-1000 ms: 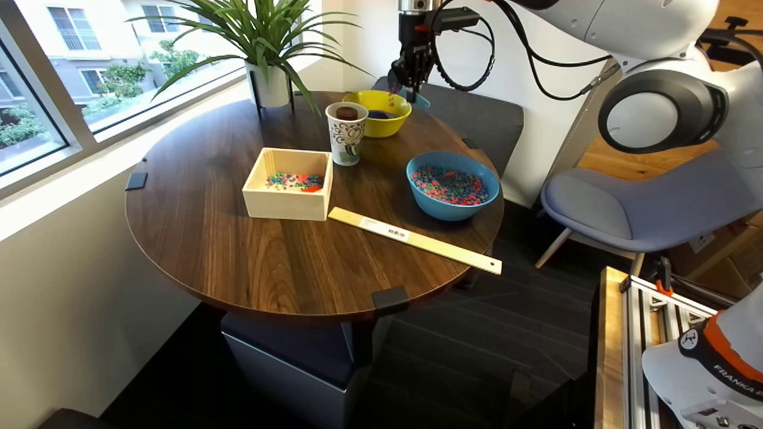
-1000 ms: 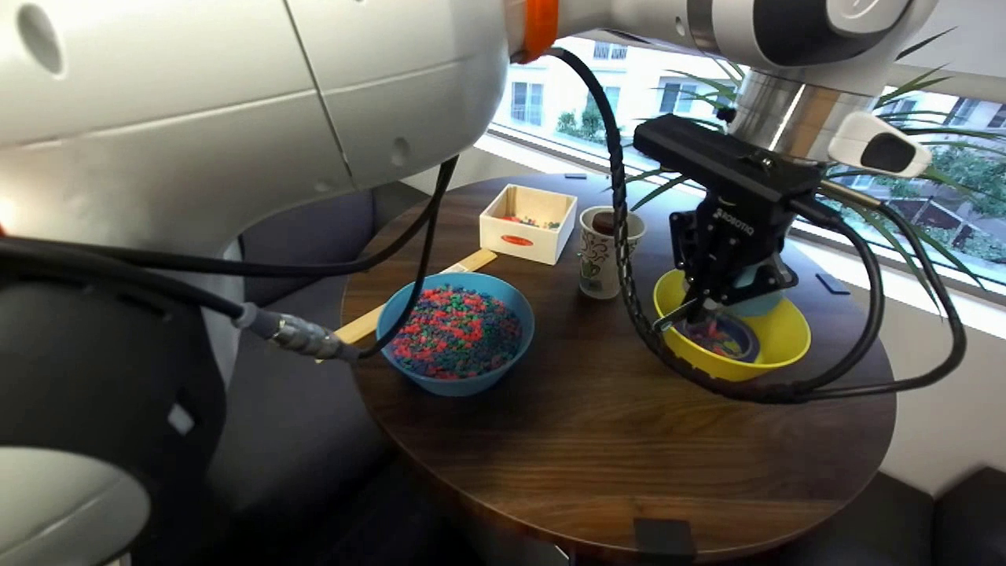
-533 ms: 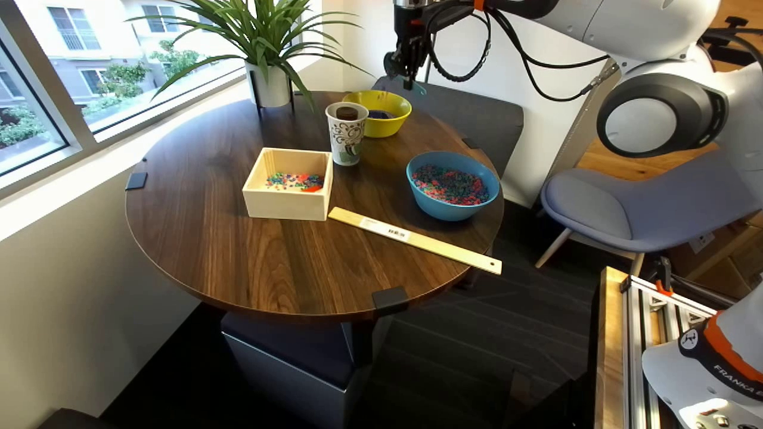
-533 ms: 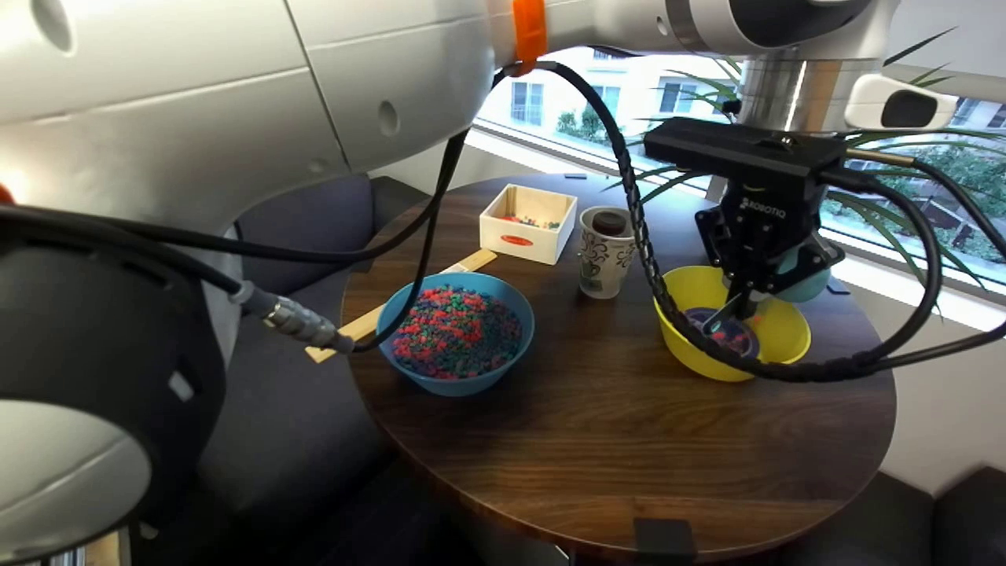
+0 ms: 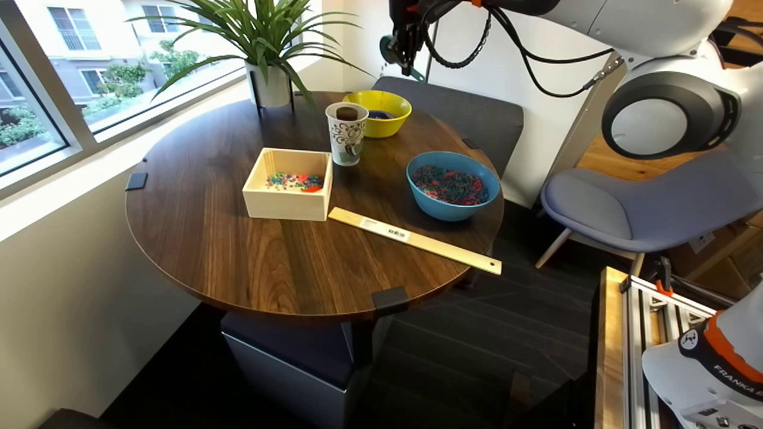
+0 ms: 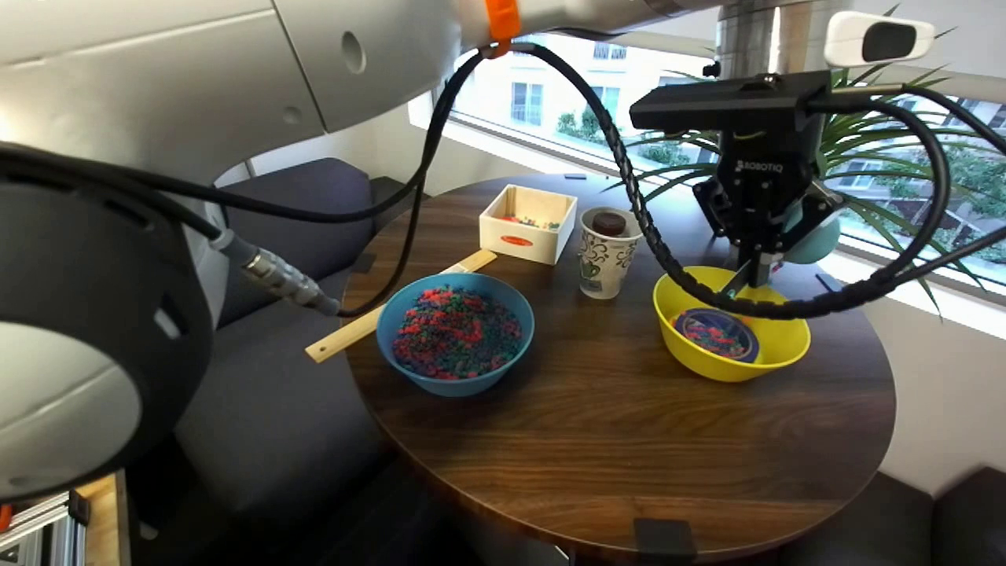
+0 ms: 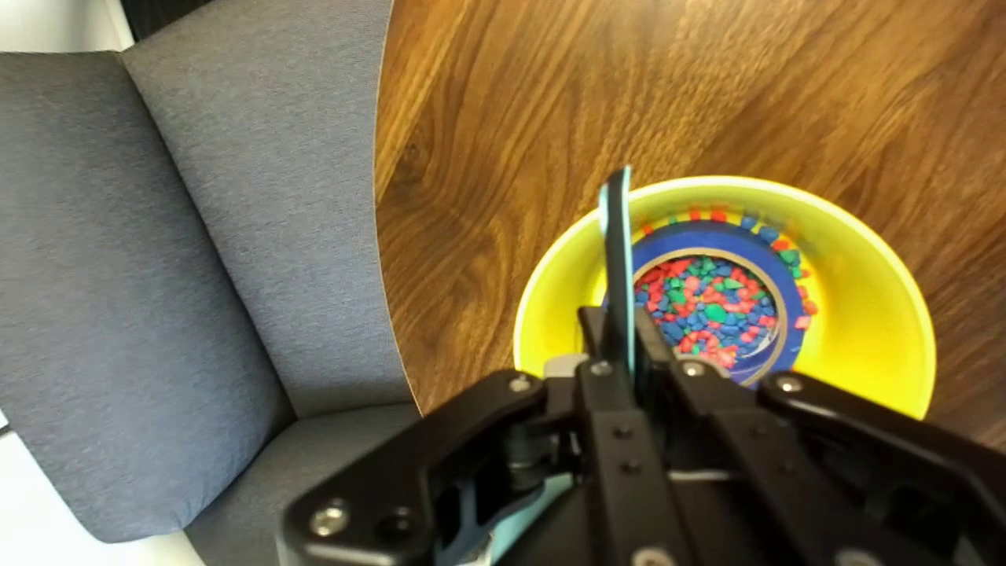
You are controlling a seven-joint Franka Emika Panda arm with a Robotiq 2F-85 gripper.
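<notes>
Box (image 5: 286, 204) sits left on the table (image 5: 238, 256) in an exterior view, cup (image 5: 346, 143) behind to its right, tape bowl (image 5: 384, 127) behind the cup! Tape (image 7: 719, 237) lies in there, gravel (image 7: 711, 305) inside its ring, gripper (image 6: 752, 275) hanging higher, tool (image 7: 619, 251) in its grip. Gravel bowl (image 5: 447, 210) stands right, stick (image 5: 432, 244) in front, one end past the table edge.

I see my black gripper (image 6: 754, 272), a teal scoop (image 6: 817, 239), yellow bowl (image 7: 876, 334), blue tape roll (image 7: 711, 236) and white paper cup (image 5: 347, 139) with dark swirls.
</notes>
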